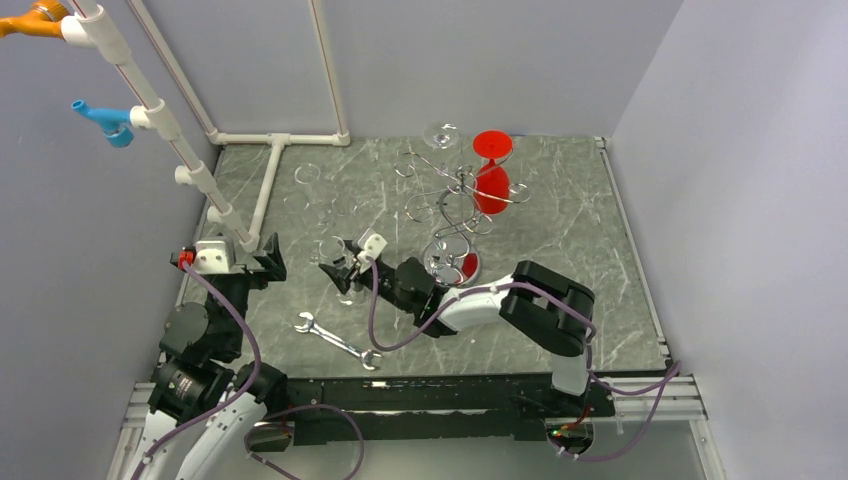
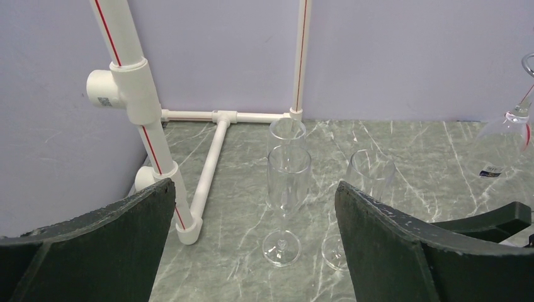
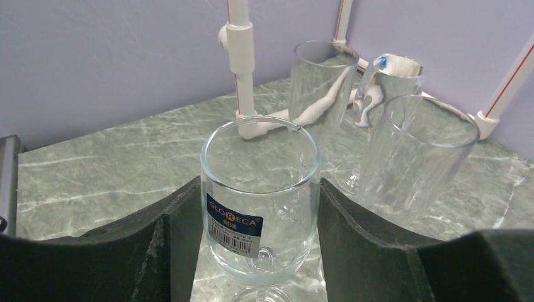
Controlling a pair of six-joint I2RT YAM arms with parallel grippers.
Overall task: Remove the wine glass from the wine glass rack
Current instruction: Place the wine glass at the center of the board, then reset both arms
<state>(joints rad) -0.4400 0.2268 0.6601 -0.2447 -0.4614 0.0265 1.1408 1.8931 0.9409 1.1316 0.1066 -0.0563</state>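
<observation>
In the right wrist view, the wine glass [image 3: 259, 182] loses its foot below the bottom edge. Its label [image 3: 234, 228] carries small print too fine to read.

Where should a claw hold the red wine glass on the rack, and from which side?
Probably its bowl, from the right, the outer side. The red wine glass hangs upside down on the wine glass rack, foot up among the wire arms, leaving the bowl free below.
</observation>
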